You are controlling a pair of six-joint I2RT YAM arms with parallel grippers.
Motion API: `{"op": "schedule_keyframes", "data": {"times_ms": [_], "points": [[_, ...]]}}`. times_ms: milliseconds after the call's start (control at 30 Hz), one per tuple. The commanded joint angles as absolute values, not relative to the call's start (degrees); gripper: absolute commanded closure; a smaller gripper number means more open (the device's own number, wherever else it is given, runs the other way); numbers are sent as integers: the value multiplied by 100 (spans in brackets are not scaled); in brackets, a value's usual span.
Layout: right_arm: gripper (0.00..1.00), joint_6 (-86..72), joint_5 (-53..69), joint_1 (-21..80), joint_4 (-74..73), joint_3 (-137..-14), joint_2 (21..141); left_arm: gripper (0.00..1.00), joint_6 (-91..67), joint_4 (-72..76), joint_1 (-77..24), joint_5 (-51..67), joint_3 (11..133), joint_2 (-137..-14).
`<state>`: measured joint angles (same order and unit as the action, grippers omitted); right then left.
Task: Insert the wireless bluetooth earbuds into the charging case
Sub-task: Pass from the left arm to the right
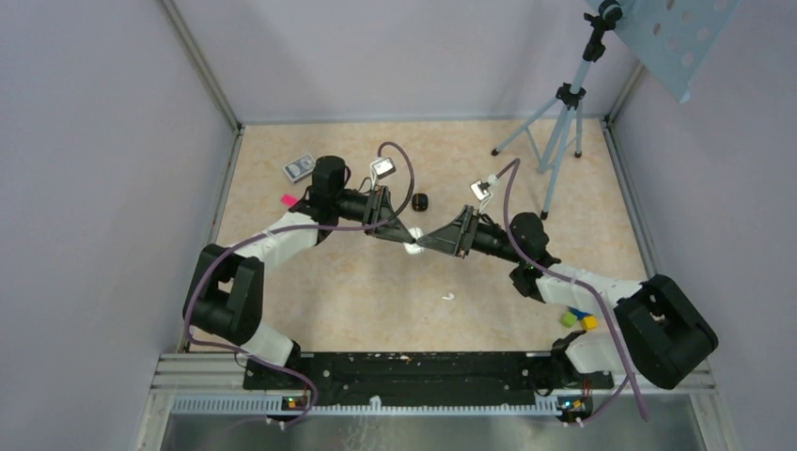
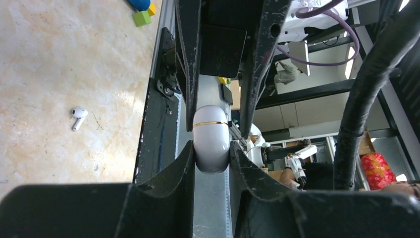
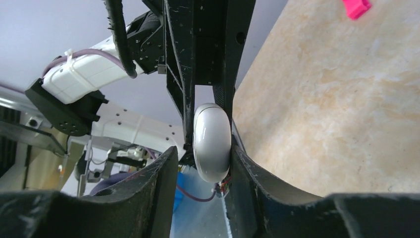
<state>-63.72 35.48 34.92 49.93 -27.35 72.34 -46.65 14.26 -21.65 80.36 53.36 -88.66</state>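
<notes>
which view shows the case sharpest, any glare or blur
Left wrist view: the charging case is sharp with only a soft highlight, the near jaws dark and blurred. Right wrist view: the case looks softer, sheen along its side. Top external view: evenly lit, the case just a small white speck.

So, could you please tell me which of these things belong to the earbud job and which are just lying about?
For the job:
- charging case, in the left gripper, with the right gripper around it
- white earbud on the table

Lying about:
- green block
- yellow block
- pink piece
- black cube
- grey box
- tripod
</notes>
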Motion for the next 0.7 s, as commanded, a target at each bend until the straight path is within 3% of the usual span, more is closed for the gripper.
{"op": "schedule_keyframes", "data": {"times_ms": [0,200,400,567,667], "points": [[61,-7037,4013,3445,6706,-2803,7563,100,-4712,1874,-2152,8244,5465,-8620],[66,-7359,3985,3446,7248,-2746,7819,100,-4755,1934,-2145,8321,5476,-8514],[100,-7882,4136,3437,8172,-2755,8156,100,-4773,2119,-2154,8529,5406,-8307],[100,-8875,4225,3423,9789,-2752,8869,100,-4766,2138,-2152,8687,5519,-8108],[100,-8984,4325,3428,9875,-2857,8971,100,-4762,2107,-2150,8685,5616,-8047]]}}
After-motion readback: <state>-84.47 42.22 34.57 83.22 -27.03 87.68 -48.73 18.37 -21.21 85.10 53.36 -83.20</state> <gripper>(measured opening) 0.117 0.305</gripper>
